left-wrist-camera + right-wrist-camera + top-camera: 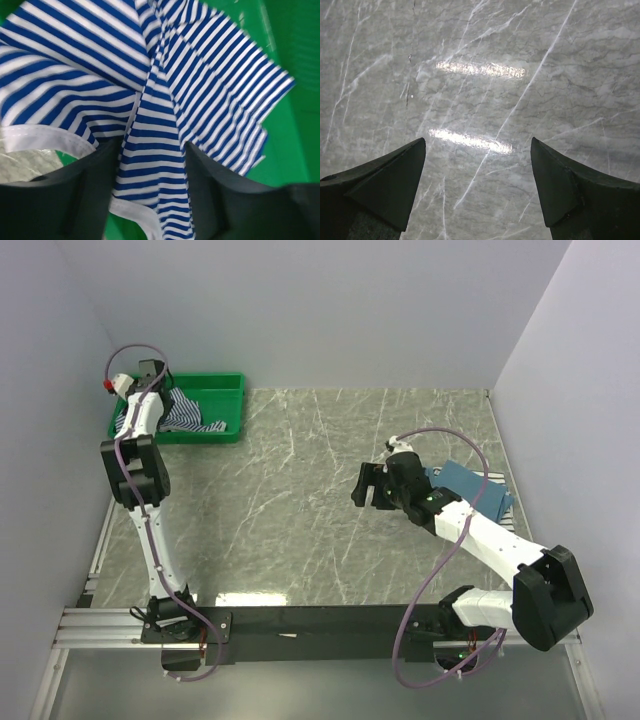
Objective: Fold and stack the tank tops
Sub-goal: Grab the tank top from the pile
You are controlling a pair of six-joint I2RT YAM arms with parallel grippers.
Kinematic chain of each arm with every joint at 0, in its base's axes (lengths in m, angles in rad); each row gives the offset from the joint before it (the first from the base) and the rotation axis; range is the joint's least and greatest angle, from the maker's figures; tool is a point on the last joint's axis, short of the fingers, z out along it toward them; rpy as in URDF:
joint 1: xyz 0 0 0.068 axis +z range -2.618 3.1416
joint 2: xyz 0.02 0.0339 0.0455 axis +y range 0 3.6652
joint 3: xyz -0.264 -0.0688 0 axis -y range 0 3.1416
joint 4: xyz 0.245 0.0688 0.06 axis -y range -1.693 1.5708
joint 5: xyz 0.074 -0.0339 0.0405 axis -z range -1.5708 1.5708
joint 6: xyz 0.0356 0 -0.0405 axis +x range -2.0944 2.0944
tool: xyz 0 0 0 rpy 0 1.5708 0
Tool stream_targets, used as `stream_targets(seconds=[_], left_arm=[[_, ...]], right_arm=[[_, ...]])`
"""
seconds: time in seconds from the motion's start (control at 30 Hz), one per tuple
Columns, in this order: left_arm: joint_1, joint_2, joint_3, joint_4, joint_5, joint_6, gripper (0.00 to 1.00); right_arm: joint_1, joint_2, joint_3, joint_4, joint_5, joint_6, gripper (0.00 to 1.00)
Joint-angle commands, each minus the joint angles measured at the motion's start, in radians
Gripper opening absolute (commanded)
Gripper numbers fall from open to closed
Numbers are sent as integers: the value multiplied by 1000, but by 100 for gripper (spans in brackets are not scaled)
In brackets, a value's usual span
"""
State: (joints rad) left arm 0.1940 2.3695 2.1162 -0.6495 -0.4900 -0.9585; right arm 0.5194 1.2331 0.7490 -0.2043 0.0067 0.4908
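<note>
While left fingers (60,200) straddle a ridge of striped tank top (200,75) in green tray (295,40), clamp unclear | risk: shallow pinch slips on lift | right fingers (385,185) wide apart, empty

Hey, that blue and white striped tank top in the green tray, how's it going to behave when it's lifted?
Probably floppy: the striped tank top lies creased and bunched in the green tray, so it should sag from wherever it's pinched. Likely light, being thin cloth. Its loose edges may drag over the tray wall.
</note>
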Motion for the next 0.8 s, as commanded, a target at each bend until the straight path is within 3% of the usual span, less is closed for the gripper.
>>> stream_targets(seconds=[0.0,0.03,0.1,0.13,0.2,0.6,0.77], left_arm=[[-2,0,38,10,16,7,58],[-1,0,30,30,21,6,53],[-2,-1,18,43,40,-5,32],[-2,-4,14,59,53,-5,13],[-2,-25,16,77,80,-2,0],[-14,-297,122,286,284,119,0],[-116,-447,169,344,340,193,0]], right_arm=[[4,0,-8,32,6,-26,91],[4,2,-11,32,10,-26,91],[4,5,-16,36,10,-24,91],[5,5,-20,37,7,-24,91],[4,5,-26,42,9,-24,91],[5,5,-30,68,3,-21,91],[4,-6,-20,71,16,-21,91]])
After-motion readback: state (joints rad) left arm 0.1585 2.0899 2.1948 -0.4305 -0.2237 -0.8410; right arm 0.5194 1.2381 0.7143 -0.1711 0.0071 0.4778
